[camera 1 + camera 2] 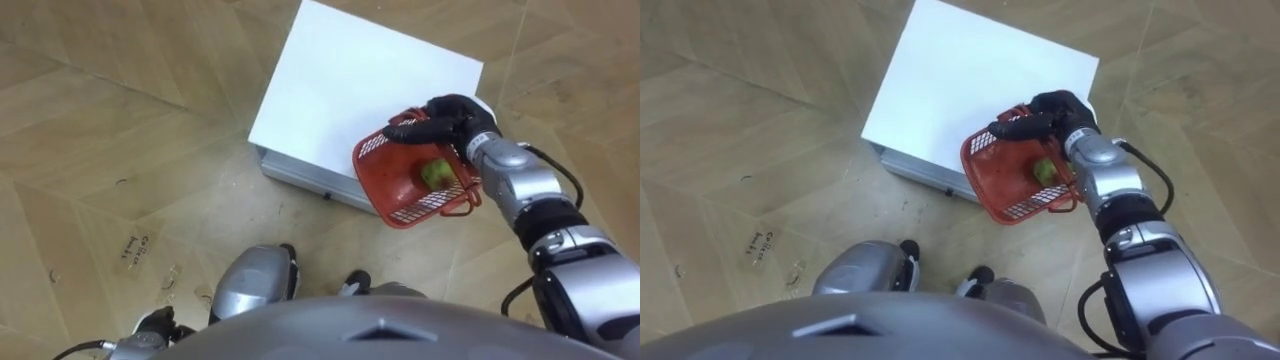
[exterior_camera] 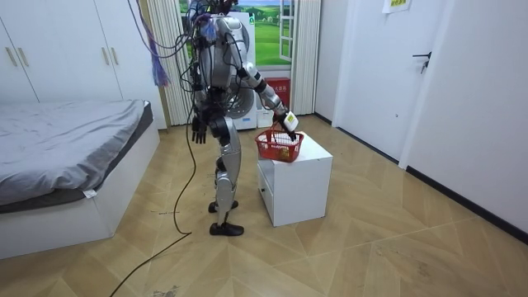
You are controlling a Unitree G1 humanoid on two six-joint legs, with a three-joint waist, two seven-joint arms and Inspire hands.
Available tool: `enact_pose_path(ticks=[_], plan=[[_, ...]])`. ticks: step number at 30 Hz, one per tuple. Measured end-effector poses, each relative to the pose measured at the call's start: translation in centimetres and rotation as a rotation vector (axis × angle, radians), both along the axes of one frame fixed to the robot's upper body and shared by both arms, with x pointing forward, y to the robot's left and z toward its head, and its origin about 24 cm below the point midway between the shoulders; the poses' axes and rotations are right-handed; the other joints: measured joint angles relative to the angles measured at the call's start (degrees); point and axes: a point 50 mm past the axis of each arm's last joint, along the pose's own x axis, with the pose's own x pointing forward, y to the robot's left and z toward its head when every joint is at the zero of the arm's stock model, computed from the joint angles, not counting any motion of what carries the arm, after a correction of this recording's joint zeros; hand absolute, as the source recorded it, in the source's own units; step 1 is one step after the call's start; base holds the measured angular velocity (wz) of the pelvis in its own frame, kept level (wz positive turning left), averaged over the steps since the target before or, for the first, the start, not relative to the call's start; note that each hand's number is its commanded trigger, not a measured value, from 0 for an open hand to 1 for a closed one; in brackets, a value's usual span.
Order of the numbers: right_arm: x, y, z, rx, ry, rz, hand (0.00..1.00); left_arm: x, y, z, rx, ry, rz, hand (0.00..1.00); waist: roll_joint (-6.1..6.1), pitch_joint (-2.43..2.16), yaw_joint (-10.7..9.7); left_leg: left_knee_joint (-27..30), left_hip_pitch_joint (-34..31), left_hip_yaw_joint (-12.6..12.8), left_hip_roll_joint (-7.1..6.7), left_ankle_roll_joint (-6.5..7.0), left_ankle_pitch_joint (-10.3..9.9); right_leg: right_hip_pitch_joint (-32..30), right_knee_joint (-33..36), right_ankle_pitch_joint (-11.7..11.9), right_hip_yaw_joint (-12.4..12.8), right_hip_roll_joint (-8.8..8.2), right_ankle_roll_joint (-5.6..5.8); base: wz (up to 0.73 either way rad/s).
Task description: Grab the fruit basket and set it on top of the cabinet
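Fingers (image 1: 412, 129) of right hand (image 1: 458, 113) curl round red basket (image 1: 388, 185).

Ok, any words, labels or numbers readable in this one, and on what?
No text is readable.
Yellow sign high on the white wall: too small to read.
Dark marks on the wooden floor: too blurred to read.
Red plastic mesh basket in the right hand: no label visible.
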Motion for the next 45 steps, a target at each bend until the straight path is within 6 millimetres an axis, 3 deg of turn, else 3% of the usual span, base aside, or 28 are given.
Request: enact_pose_path(ticks=[5, 14, 18, 27, 45], plan=[[0.2, 0.1, 0.4, -0.193, -0.02, 0.145, 0.0, -0.6, 0.3, 0.0, -0.007, 0.024, 0.002, 0.0, -0.44, 0.0, 0.0, -0.3, 0.9, -0.2, -0.07, 0.0, 0.0, 0.9, -0.1, 0.0, 0.0, 0.0, 0.01, 0.03], [1.9, 0.4, 2.9, -0.549, -0.155, 0.359, 0.0, -0.2, 1.1, 0.3, 0.011, 0.013, -0.011, 0.0, -3.39, 0.04, 0.9, -0.7, 1.1, -0.1, -0.01, -0.04, 0.0, 0.9, -0.1, 0.0, -0.7, -0.1, 0.0, 0.0], [2.1, 0.2, 3.4, -0.637, -0.178, 0.396, 0.0, 0.0, 1.3, 0.3, 0.001, 0.001, -0.018, 0.0, -3.41, 0.16, 1.6, -0.9, 1.1, 0.0, 0.01, -0.04, 0.0, 0.6, -0.1, 0.0, -0.7, -0.1, 0.0, -0.01], [2.8, 0.4, 4.9, -0.677, -0.252, 0.426, 0.0, 1.1, 1.8, 0.6, -0.005, -0.032, -0.067, 0.0, -3.66, 0.75, 1.7, -0.9, 0.2, 0.1, 0.03, -0.05, 0.0, -0.1, -0.2, 0.0, -0.9, -0.06, 0.0, 0.0], [3.2, 0.5, 6.0, -0.687, -0.314, 0.413, 0.0, 1.3, 1.9, 0.6, 0.005, -0.038, -0.088, 0.0, -4.01, 0.71, 1.0, -1.4, 1.4, 0.3, 0.05, -0.05, 0.0, 0.9, -0.3, 0.0, -0.8, -0.04, 0.0, 0.0]])
